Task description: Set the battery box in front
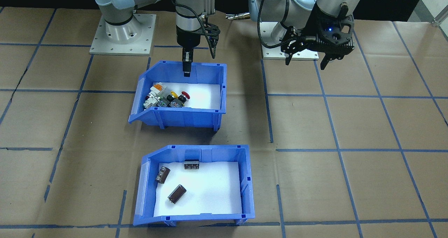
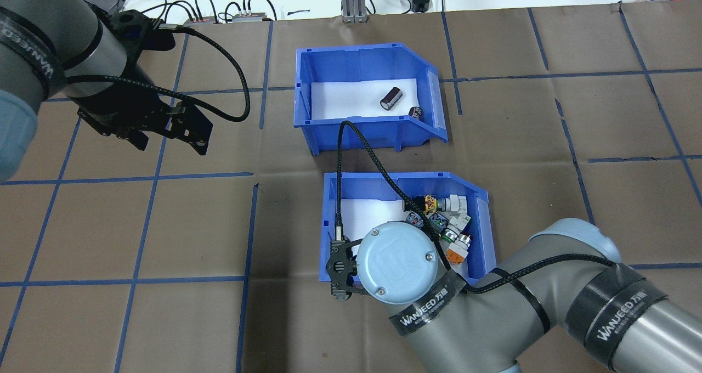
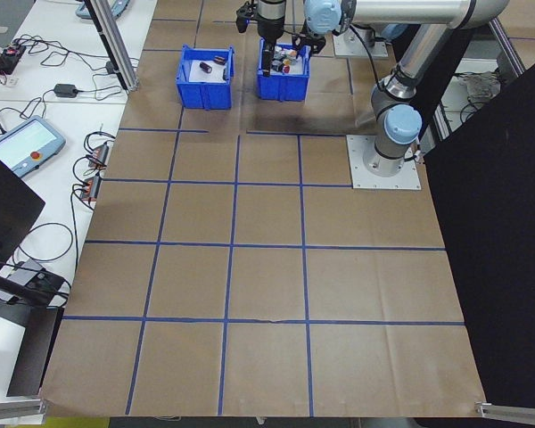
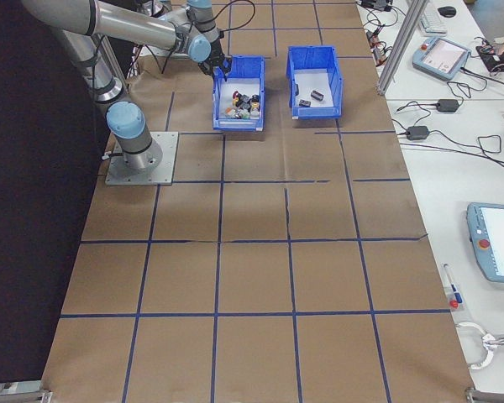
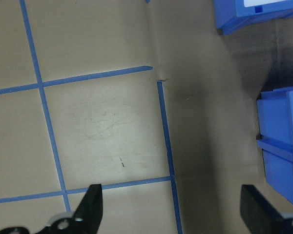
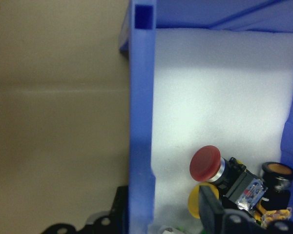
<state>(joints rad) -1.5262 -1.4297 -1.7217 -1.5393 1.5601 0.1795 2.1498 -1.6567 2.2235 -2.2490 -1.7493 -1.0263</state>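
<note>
Nearest the front-facing camera sits the battery box (image 1: 194, 186), a blue bin with a white liner and three dark cells (image 1: 176, 194) lying loose inside, its sloped low side toward that view's left. Just behind it, toward the robot and apart from it, stands the switch bin (image 1: 180, 94), holding a heap of push-button switches (image 1: 167, 98). The right gripper (image 1: 187, 67) straddles this bin's back wall (image 6: 140, 122), one finger inside and one outside, though whether they pinch it I cannot tell. Well off to the side, the left gripper (image 1: 304, 61) hangs over bare brown table paper (image 5: 102, 131), fingers (image 5: 92, 204) spread wide, holding nothing.
</note>
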